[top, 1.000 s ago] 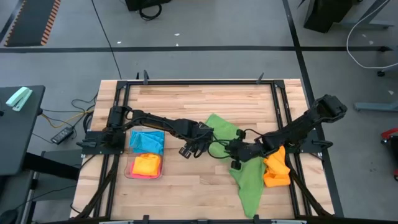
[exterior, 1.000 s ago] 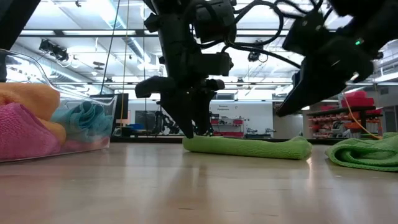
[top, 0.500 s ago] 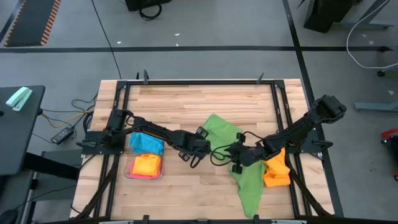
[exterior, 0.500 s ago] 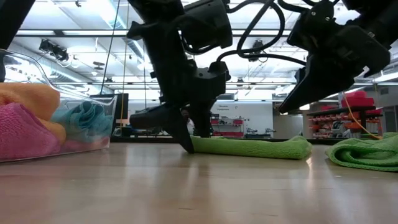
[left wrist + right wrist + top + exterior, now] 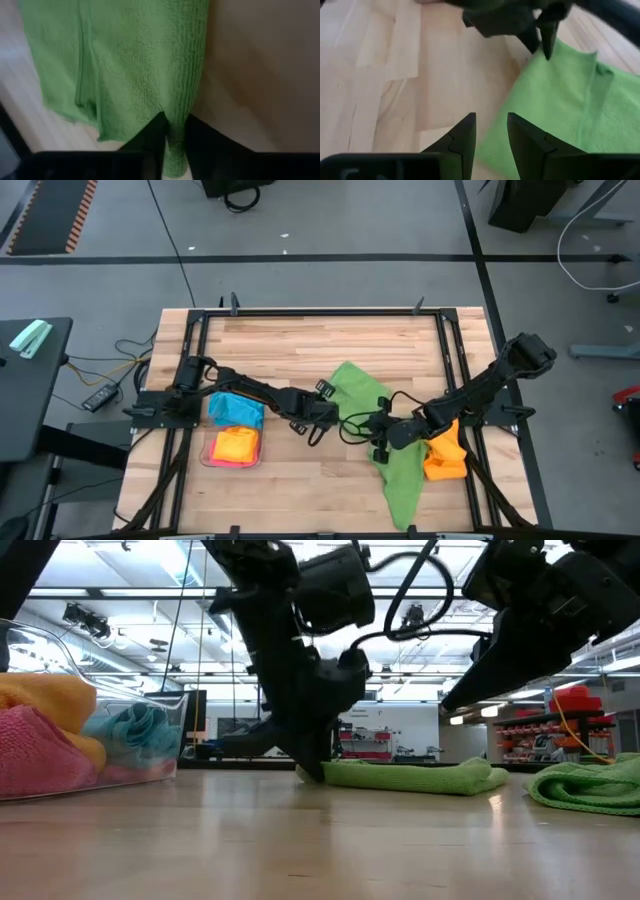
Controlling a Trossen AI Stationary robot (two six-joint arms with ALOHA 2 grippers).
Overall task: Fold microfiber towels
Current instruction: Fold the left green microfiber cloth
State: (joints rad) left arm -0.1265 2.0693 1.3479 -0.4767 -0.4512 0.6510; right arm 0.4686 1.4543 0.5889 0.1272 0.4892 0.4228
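The green towel (image 5: pixel 385 435) lies spread at the tabletop's (image 5: pixel 300 345) middle right. The left end effector (image 5: pixel 172 135) is clamped on its left edge. The right end effector (image 5: pixel 490 132) hovers over the towel's near part, fingers apart and empty. An orange towel (image 5: pixel 445 452) sits just right of the green one.

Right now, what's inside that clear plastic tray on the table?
The clear plastic tray holds folded towels: a blue towel and an orange towel, and the low view shows a pink towel too. Anything beneath them is covered.
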